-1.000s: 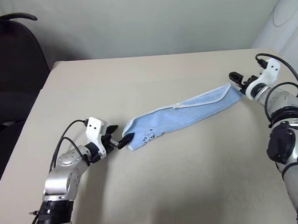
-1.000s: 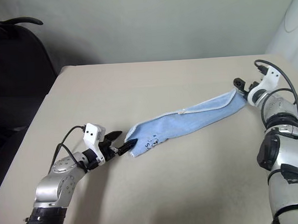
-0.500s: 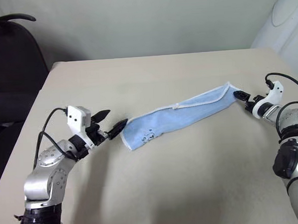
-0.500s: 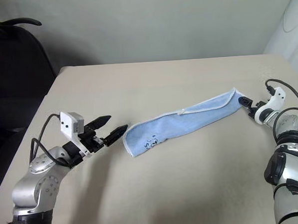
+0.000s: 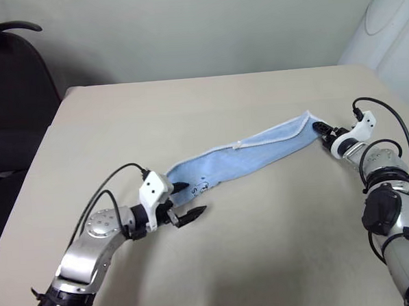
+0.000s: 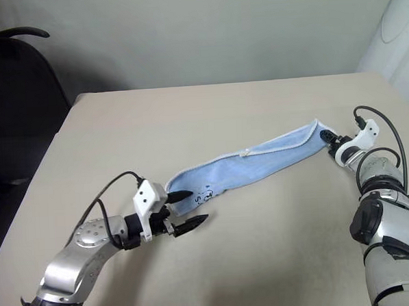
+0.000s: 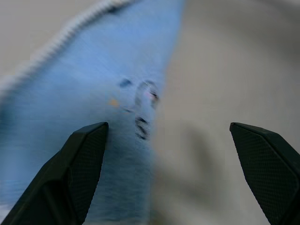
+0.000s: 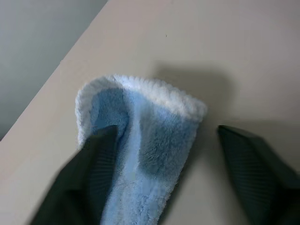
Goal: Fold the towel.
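Beige table (image 5: 264,253); towel (image 5: 246,158) strip between spread hands.

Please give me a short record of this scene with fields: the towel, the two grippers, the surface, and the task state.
towel: light blue, lying in a long narrow strip on the table
left gripper: open, at the towel's near end, one finger over the cloth
right gripper: fingers apart, astride the towel's far end, not clamped
table: beige
task state: final fold not yet done

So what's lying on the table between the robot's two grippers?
The towel, stretched in a long strip from the left gripper to the right gripper on the table. The head views show nothing else between them.
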`<action>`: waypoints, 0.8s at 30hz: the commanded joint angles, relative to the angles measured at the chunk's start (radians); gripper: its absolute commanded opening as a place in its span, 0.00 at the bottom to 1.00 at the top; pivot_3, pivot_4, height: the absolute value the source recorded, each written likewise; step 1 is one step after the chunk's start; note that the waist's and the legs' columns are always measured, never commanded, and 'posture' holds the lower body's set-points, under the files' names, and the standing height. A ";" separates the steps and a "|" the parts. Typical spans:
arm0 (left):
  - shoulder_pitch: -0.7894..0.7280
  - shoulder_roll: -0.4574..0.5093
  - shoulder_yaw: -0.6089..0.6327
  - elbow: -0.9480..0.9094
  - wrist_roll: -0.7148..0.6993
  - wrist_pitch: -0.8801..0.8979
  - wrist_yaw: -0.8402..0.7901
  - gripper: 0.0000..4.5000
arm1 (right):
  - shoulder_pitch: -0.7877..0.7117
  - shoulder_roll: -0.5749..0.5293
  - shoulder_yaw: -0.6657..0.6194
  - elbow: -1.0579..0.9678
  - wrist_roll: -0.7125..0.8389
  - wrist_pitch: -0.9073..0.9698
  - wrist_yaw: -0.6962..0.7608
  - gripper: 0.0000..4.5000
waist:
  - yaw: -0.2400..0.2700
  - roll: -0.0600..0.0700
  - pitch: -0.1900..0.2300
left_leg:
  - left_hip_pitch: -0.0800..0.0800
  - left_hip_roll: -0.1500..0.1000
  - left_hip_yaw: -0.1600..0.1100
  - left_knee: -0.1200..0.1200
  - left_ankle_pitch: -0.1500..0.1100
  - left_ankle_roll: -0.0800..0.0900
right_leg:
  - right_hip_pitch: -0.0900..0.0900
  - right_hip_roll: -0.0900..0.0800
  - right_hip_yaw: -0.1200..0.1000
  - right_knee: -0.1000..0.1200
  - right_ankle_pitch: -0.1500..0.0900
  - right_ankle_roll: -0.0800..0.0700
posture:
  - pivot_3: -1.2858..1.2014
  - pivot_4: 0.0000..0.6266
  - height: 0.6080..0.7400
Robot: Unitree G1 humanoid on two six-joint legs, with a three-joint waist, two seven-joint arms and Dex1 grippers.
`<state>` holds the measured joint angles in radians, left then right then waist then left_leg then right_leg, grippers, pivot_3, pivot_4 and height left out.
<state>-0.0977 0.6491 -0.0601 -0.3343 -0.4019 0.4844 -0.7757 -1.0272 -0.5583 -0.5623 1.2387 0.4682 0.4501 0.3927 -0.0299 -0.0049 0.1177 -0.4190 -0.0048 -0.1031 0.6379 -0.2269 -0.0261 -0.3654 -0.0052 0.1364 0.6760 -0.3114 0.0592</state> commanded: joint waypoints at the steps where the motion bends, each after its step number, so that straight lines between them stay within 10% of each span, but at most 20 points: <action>1: 0.005 0.009 -0.019 0.034 0.056 -0.039 -0.004 1.00 | -0.025 0.004 0.006 0.009 -0.007 -0.018 0.014 0.47 | 0.000 0.000 0.000 | 0.000 0.000 0.000 0.000 0.000 0.000 | 0.000 0.000 0.000 0.000 0.000 0.000 | 0.52 0.24 1.00; 7: 0.026 0.045 -0.050 0.068 0.122 -0.072 -0.037 1.00 | -0.038 0.004 0.002 0.018 -0.007 -0.032 0.011 0.01 | 0.000 0.000 0.000 | 0.000 0.000 0.000 -0.001 0.000 0.000 | 0.000 0.000 0.000 0.000 0.000 -0.001 | 0.52 0.24 1.00; 24: 0.183 0.124 0.014 -0.040 0.065 -0.073 -0.126 1.00 | -0.055 -0.059 -0.024 -0.036 0.019 -0.020 0.072 0.01 | 0.009 0.001 -0.001 | 0.000 0.000 0.000 -0.003 -0.001 0.001 | 0.000 0.000 -0.001 0.000 -0.001 -0.003 | 0.52 0.24 1.00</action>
<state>0.0590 0.7649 -0.0398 -0.3646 -0.3292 0.3813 -0.8864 -1.0537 -0.5764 -0.5837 1.2505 0.4763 0.4335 0.4424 -0.0211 -0.0037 0.1171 -0.4190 -0.0047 -0.1037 0.6350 -0.2295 -0.0227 -0.3654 -0.0054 0.1351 0.6761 -0.3122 0.0563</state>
